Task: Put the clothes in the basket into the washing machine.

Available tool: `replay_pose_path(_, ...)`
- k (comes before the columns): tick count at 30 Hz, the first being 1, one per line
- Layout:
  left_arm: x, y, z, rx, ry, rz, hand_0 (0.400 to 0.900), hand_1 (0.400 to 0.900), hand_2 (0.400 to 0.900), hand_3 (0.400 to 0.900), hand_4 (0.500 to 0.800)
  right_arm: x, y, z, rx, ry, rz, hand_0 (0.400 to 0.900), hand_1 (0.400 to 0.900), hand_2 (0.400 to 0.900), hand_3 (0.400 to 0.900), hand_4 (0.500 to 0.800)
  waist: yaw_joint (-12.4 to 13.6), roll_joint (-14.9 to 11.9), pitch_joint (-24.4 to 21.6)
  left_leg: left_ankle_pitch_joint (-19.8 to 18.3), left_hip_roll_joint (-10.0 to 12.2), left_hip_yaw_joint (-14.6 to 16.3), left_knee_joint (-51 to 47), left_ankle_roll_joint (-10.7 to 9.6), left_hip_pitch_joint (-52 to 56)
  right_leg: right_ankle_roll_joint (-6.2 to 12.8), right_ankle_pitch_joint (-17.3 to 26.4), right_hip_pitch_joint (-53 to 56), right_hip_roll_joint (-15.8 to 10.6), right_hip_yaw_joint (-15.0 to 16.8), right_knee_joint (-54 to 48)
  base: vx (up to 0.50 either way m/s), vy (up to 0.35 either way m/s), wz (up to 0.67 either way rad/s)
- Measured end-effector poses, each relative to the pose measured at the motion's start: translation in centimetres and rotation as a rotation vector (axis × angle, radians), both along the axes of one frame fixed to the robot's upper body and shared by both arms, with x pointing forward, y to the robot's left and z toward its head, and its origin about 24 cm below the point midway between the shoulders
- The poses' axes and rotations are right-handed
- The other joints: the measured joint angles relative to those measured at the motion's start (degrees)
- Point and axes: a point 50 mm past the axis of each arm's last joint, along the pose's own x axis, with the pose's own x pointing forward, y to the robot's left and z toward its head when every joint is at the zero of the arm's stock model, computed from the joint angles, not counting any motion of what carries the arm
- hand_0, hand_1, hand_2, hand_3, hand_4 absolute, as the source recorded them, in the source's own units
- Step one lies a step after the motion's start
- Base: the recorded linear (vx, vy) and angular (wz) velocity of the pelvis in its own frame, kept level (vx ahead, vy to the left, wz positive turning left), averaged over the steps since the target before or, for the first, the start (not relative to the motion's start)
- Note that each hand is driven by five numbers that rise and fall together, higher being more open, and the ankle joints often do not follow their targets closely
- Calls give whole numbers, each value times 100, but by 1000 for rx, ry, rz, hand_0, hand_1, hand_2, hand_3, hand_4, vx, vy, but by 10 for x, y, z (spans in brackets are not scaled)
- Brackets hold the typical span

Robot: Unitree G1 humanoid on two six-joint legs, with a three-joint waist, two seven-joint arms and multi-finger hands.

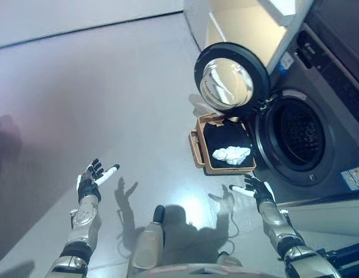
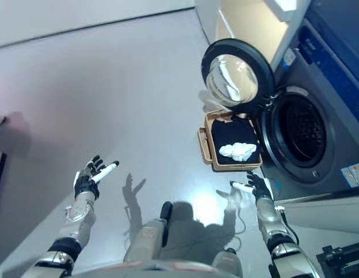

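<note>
Head camera looks down on a pale grey floor (image 1: 109, 87). The front-loading washing machine (image 1: 324, 104) fills the right side of the frame, dark grey. Its round door (image 1: 230, 80) is swung fully open toward upper centre, glass porthole facing the camera. The drum opening (image 1: 298, 136) is exposed, right of centre; its interior is dark, and what it holds cannot be made out.

The tan laundry basket (image 1: 195, 149) sits on the floor just below the open door and just left of the drum opening, close against the machine's front. Inside lies dark cloth (image 1: 217, 134), with a crumpled white garment (image 1: 231, 154) on top, toward the basket's lower half.

The left hand (image 1: 90, 181) shows at lower left, well apart from the basket, fingers spread and extended, holding nothing. The right hand (image 1: 256, 190) shows at lower right, just below the basket's lower right corner and not touching it, fingers likewise spread and empty. Both hands hover above the floor, palms roughly toward each other.
</note>
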Motion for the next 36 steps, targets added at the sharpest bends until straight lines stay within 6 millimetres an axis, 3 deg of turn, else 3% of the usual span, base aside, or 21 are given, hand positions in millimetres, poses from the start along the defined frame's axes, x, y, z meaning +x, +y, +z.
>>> replay_pose_path(2, -5, 3, -4, 6, 25, 18, 900, 900, 900, 900, 800, 4, -1, 3, -6, -4, -2, 900, 900, 900, 900, 800, 18, -130, 37, -3, -120, 15, 148, 47, -161, 102, 90, -5, -71, -58, -107, 163, 257, -25)
replay_pose_path(5, -23, 5, -16, 8, 81, 32, 900, 900, 900, 900, 800, 7, 0, 5, -12, -14, -6, 900, 900, 900, 900, 800, 33, -208, 5, -224, -208, 358, 411, 239, -129, 117, 226, -89, -205, 21, 171, 144, 311, -35)
replay_pose_path(6, -27, 6, -19, 7, 98, 39, 900, 900, 900, 900, 800, 10, 2, 7, -13, -29, 0, 900, 900, 900, 900, 800, 49, -198, 11, -389, -213, 436, 527, 414, -143, 105, 232, -324, -280, 16, 634, 156, 364, -31)
replay_pose_path(8, -33, 5, -24, -3, 117, 40, 900, 900, 900, 900, 800, 7, 5, 5, -18, -17, 25, 900, 900, 900, 900, 800, -16, -189, -5, -449, -352, 647, 512, 531, 26, -245, 545, -611, -431, 76, 1212, 125, 309, -30)
replay_pose_path(10, -38, 8, -28, -10, 139, 40, 900, 900, 900, 900, 800, 1, 9, -3, -25, 24, 54, 900, 900, 900, 900, 800, -40, -152, -2, -508, -339, 751, 376, 743, 252, -387, 894, -809, -556, 265, 1797, 140, 201, -35)
replay_pose_path(12, -37, 12, -25, -26, 114, 56, 900, 900, 900, 900, 800, -5, 14, -9, -14, 54, 61, 900, 900, 900, 900, 800, 23, -191, -3, -568, -372, 985, 204, 911, 550, -275, 1218, -900, -723, 36, 1981, 195, 56, -18)
replay_pose_path(14, -42, 19, -25, -43, 111, 94, 900, 900, 900, 900, 800, 2, 24, -8, -6, 49, 105, 900, 900, 900, 900, 800, 13, -153, 26, -412, -374, 1090, -251, 955, 906, -148, 1164, -914, -705, -137, 1510, 217, -50, 16)
replay_pose_path(18, -39, 20, -25, -69, 97, 111, 900, 900, 900, 900, 800, 4, 23, -7, -28, 56, 125, 900, 900, 900, 900, 800, -205, -64, 69, -175, -500, 860, -814, 1014, 1267, 108, 1290, -813, -632, -321, 157, 286, -114, 49)
replay_pose_path(21, -39, 18, -28, -98, 96, 116, 900, 900, 900, 900, 800, -1, 17, -10, -49, 89, 116, 900, 900, 900, 900, 800, -443, -2, 115, -137, -546, 493, -953, 926, 1446, 364, 1542, -838, -506, -283, -725, 285, -231, 63)
replay_pose_path(24, -39, 11, -31, -121, 96, 111, 900, 900, 900, 900, 800, -9, 7, -16, -71, 146, 88, 900, 900, 900, 900, 800, -529, -31, 162, -209, -550, 126, -877, 694, 1452, 379, 1964, -1108, -441, -275, -926, 142, -299, 56)
replay_pose_path(26, -38, 14, -29, -118, 86, 115, 900, 900, 900, 900, 800, -9, 5, -16, -76, 148, 86, 900, 900, 900, 900, 800, -555, -194, 311, -371, -581, -140, -596, 442, 1298, 227, 2026, -1194, -320, -69, -859, 79, -378, 79)
replay_pose_path(27, -35, 9, -30, -138, 69, 123, 900, 900, 900, 900, 800, -3, 0, -9, -93, 131, 83, 900, 900, 900, 900, 800, -516, -79, 447, -492, -429, -337, -387, 302, 1084, 222, 2036, -1301, -149, -23, -701, 119, -394, 107)
replay_pose_path(28, -31, 6, -26, -143, 44, 120, 900, 900, 900, 900, 800, 2, -6, -3, -110, 103, 79, 900, 900, 900, 900, 800, -538, 3, 503, -570, -271, -459, -151, 175, 779, 185, 1742, -1521, -43, -10, -463, 100, -315, 117)
replay_pose_path(29, -34, 3, -29, -154, 52, 119, 900, 900, 900, 900, 800, 13, -11, 6, -130, 79, 78, 900, 900, 900, 900, 800, -397, 196, 630, -548, -104, -590, -48, 138, 578, 74, 1736, -1666, 205, -177, -210, 95, -300, 132)
replay_pose_path(30, -29, -7, -32, -182, 59, 95, 900, 900, 900, 900, 800, 12, -27, 12, -172, 86, 57, 900, 900, 900, 900, 800, -333, 355, 737, -406, 43, -843, -173, -78, 498, -63, 1524, -1762, 325, -403, 83, 4, -218, 116)
replay_pose_path(31, -25, -22, -34, -211, 49, 63, 900, 900, 900, 900, 800, 6, -47, 16, -215, 115, 13, 900, 900, 900, 900, 800, -382, 493, 775, -259, 175, -1128, -509, -57, 577, -180, 1292, -1814, 295, -719, 299, -142, -189, 109)
replay_pose_path(33, -21, -36, -30, -218, 25, -4, 900, 900, 900, 900, 800, 14, -71, 37, -293, 78, -58, 900, 900, 900, 900, 800, -388, 522, 868, 54, 229, -1021, -693, 256, 344, -293, 1082, -2236, 146, -954, 806, -157, -64, 46)
replay_pose_path(36, -8, -49, -19, -216, -20, -71, 900, 900, 900, 900, 800, 41, -98, 86, -461, -18, -101, 900, 900, 900, 900, 800, -380, 606, 1110, 38, 201, -799, -607, 141, -86, -323, 938, -2921, -17, -977, 1351, -41, 26, -5)
